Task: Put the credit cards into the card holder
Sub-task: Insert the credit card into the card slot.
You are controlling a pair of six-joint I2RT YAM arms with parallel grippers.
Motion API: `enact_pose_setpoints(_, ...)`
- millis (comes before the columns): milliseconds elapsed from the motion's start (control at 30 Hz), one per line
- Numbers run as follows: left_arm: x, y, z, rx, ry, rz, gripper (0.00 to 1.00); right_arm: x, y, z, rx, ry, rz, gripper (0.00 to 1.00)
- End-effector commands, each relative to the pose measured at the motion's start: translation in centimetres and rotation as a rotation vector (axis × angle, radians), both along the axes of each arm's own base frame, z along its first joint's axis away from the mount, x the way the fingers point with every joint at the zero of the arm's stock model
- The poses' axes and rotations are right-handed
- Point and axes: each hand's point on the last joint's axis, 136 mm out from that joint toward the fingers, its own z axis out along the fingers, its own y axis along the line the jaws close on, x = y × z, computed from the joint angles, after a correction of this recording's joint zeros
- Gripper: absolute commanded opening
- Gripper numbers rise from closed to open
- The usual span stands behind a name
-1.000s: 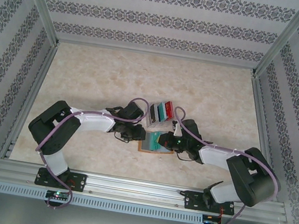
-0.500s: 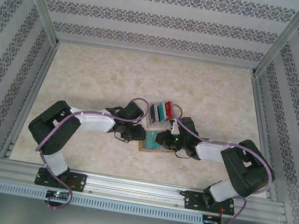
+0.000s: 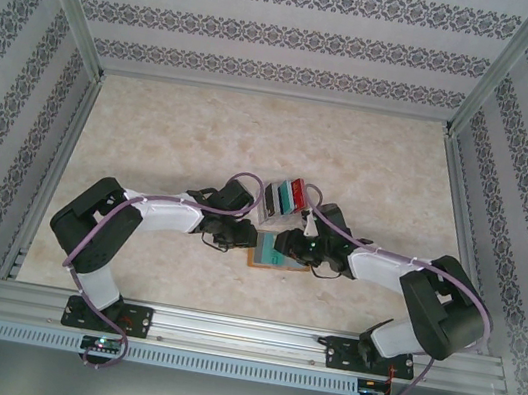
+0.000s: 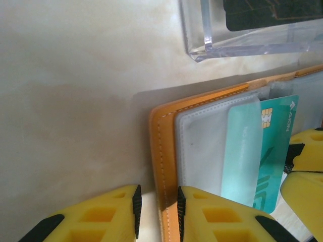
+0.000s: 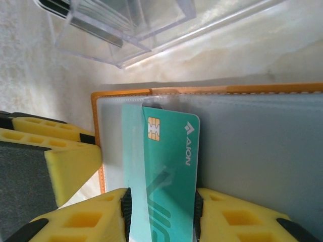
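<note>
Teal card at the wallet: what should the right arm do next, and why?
Probably nudge the teal card further into the clear pocket. In the right wrist view the card sits between the right gripper's fingers, only partly under the pocket film, its chip exposed. The left gripper is open around the card holder's orange edge, so the holder may not stay put during the push.

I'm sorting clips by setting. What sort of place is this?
Probably a lab test cell rather than a home: a marble-look tabletop framed by aluminium rails, patterned wallpaper panels around it, and two arms bolted to the near edge.
</note>
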Motion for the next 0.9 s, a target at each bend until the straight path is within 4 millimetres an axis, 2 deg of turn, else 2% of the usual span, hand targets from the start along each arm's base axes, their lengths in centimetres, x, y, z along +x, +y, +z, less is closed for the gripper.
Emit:
enact_pose_setpoints(0,-0.1,-0.3,0.2,0.01,0.001,-0.006,0.28,-0.5,-0.8,-1.1,-0.08,0.021,0.016,0.36)
enact_pose_setpoints(200,0.0,-0.5,0.3,0.007,-0.002,-0.009,0.27,-0.1,0.1,-0.6,-0.067,0.002,0.043,0.19)
enact_pose_setpoints(533,0.5,-0.8,0.1,0.008,-0.014,-0.011,0.25,-0.4,2.2,-0.2,-0.037,-0.008,0.164,0.18)
enact_pose_setpoints(733,0.5,-0.7,0.1,0.017,-0.015,-0.02,0.25,0.1,2.3,-0.8,-0.075,-0.012,0.175,0.2)
enact_pose_setpoints(867,0.4,-0.3,0.0,0.035,-0.018,-0.019,0.25,0.5,2.0,-0.4,-0.093,-0.029,0.156,0.24)
